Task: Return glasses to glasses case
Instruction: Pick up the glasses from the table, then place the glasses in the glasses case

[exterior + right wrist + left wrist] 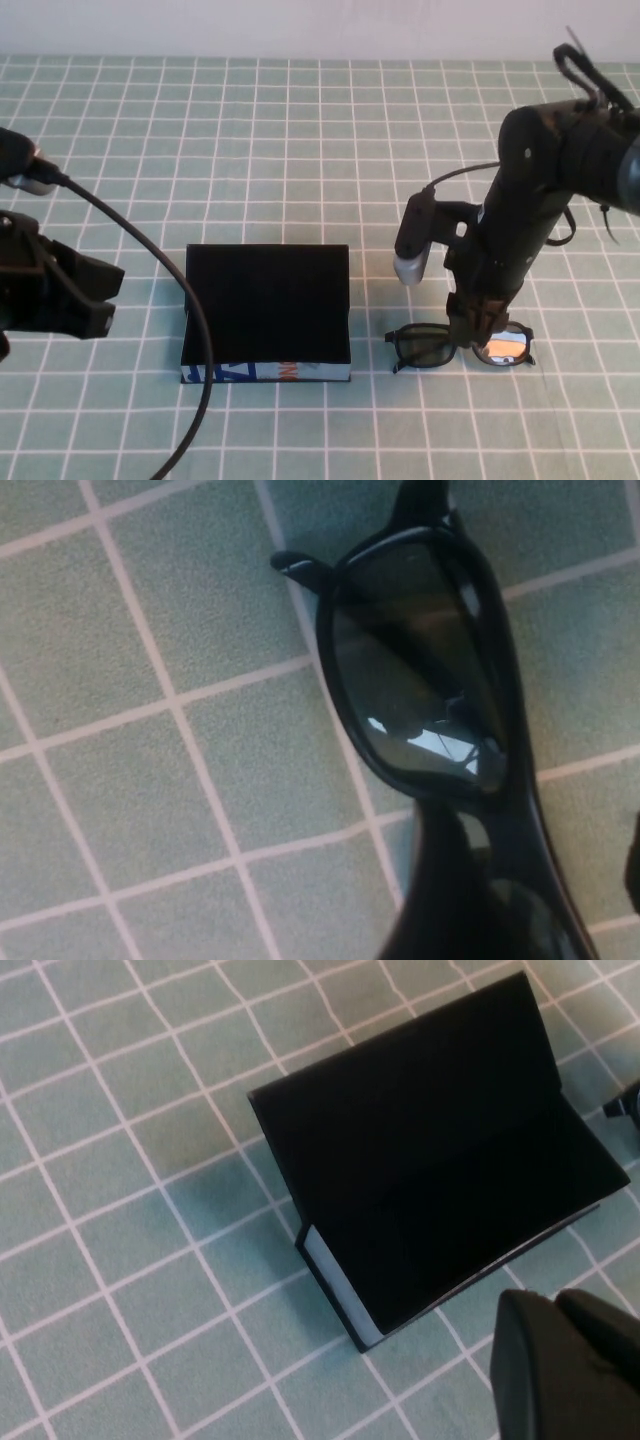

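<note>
On the green checked tablecloth (300,140), seen from the high camera, the glasses case (267,315) stands open, its black lid raised at the back and its light blue printed front facing the robot. Just to the case's right, apart from it, the glasses (460,346) lie on the cloth with the lenses toward the robot; the lens farther from the case reflects orange. The right gripper (474,325) reaches down onto the bridge of the glasses, at the middle of the frame, but its fingers are hidden by the wrist, so I cannot tell whether they are apart or closed. The left gripper (90,290) hangs to the case's left, well apart from it, fingers pointing toward the case; I cannot tell how its jaws stand

From the left wrist camera, the glasses case (440,1170) shows its black inside and one pale side edge, with nothing in it, and a dark part of the left gripper (565,1365) sits at the corner of the view

From the right wrist camera, the glasses (420,670) fill the view close up, one dark lens flat over the tablecloth (150,730)
</note>
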Action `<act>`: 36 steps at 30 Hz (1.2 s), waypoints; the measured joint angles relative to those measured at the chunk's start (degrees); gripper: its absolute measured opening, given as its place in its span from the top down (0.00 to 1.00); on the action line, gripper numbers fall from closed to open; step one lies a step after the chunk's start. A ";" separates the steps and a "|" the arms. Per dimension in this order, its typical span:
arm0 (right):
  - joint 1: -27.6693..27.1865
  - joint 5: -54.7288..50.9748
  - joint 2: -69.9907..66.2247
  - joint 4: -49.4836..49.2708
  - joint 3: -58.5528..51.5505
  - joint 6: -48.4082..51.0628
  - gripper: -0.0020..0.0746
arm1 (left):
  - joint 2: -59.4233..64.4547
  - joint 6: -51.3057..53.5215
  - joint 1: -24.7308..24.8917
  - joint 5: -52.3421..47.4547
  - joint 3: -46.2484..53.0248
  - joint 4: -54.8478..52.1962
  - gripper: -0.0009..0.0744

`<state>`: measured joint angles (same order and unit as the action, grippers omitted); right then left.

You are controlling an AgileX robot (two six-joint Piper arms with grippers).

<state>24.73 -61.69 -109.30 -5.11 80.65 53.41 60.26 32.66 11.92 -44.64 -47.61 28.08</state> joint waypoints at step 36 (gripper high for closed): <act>11.71 -8.45 -4.83 -10.34 25.26 1.04 0.91 | 0.00 0.22 0.00 1.63 0.00 -0.10 0.99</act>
<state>36.45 -70.14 -114.12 -15.45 105.91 54.44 60.26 32.88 11.92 -43.01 -47.61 27.97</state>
